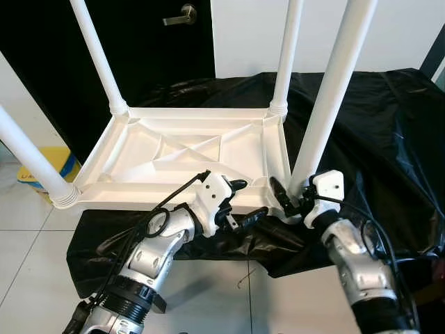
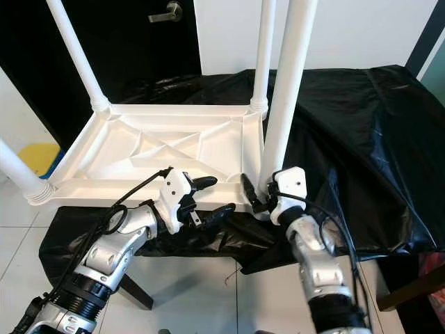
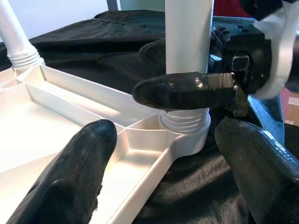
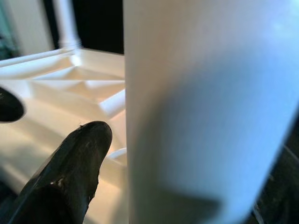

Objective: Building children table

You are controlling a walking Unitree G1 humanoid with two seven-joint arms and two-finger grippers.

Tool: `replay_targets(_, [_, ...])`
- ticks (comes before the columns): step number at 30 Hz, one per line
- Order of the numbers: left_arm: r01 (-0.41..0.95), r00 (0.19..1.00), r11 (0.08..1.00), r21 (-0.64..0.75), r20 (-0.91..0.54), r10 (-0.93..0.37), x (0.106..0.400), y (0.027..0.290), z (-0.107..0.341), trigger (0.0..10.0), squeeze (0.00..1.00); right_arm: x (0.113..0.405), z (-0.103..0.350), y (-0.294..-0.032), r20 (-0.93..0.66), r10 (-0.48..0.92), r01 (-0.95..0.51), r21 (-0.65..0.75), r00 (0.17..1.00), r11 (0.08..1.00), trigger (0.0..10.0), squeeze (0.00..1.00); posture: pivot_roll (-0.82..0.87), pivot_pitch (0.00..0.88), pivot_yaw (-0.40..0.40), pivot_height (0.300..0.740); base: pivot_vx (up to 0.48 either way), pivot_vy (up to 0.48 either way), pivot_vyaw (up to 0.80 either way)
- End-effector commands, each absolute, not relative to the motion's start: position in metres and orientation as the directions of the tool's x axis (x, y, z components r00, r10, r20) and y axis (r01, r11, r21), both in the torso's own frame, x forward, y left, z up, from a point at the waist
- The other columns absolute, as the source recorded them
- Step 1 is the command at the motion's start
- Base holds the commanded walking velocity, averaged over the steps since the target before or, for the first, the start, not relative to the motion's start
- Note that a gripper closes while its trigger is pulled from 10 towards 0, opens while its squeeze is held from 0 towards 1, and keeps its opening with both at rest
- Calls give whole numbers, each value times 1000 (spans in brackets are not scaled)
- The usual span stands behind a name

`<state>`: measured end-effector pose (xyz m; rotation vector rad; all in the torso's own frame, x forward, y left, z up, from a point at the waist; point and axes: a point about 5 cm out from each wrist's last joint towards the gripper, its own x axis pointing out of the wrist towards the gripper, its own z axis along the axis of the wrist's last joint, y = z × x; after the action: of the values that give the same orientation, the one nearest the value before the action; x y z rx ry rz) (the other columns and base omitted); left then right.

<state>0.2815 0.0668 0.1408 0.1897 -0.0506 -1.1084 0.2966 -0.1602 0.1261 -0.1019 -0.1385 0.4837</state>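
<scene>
Lying upside down on a surface draped in glossy black plastic sheeting (image 1: 389, 118), the white moulded plastic children's table top (image 1: 188, 156) shows its ribbed underside, most likely so the legs can be fitted from above. Four white round plastic legs stand up from its corner sockets: far left (image 1: 97, 56), far right (image 1: 286, 56), near left (image 1: 31, 156) and near right (image 1: 330, 94). The right tool (image 1: 290, 197) sits at the base of the near right leg, its black fingers placed on either side of the tube just above the threaded collar, apparently to grip and turn or steady it; whether they press firmly cannot be told. The left tool (image 1: 245, 202) hovers with fingers spread at the near edge of the top, just left of that corner, probably ready to brace the piece. A black door with a metal lever handle (image 1: 182, 14) stands behind, and pale floor tiles (image 1: 28, 236) lie below.
</scene>
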Motion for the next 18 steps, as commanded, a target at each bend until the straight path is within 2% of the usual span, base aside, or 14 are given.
replay_targets(1, [902, 412, 394, 178, -80, -908, 279, 67, 138, 10000, 0, 300, 123, -159, 75, 530, -520, -119, 845, 846, 10000, 0, -124, 0, 20, 740, 0, 0, 0])
replay_targets(5, [909, 395, 375, 183, -86, -915, 278, 64, 137, 10000, 0, 306, 123, -158, 40, 594, -584, -144, 804, 799, 10000, 0, -129, 0, 31, 740, 0, 0, 0])
replay_targets(6, [913, 383, 363, 184, -88, -920, 278, 62, 138, 10000, 0, 309, 122, -157, 18, 616, -606, -159, 788, 780, 4471, 0, -127, 0, 34, 740, 0, 0, 0])
replay_targets(9, [916, 376, 355, 185, -89, -923, 277, 61, 138, 10000, 0, 311, 121, -157, 4, 626, -617, -167, 780, 769, 4471, 0, -126, 0, 35, 740, 0, 0, 0])
replay_targets(10, [919, 368, 348, 186, -90, -925, 277, 60, 139, 10000, 0, 312, 119, -158, -9, 631, -623, -170, 775, 763, 0, 0, -123, 0, 37, 740, 0, 0, 0])
replay_targets(18, [923, 353, 331, 198, -92, -931, 275, 61, 139, 10000, 0, 313, 109, -165, -53, 653, -652, -158, 755, 741, 0, 0, -122, 0, 43, 740, 0, 0, 0])
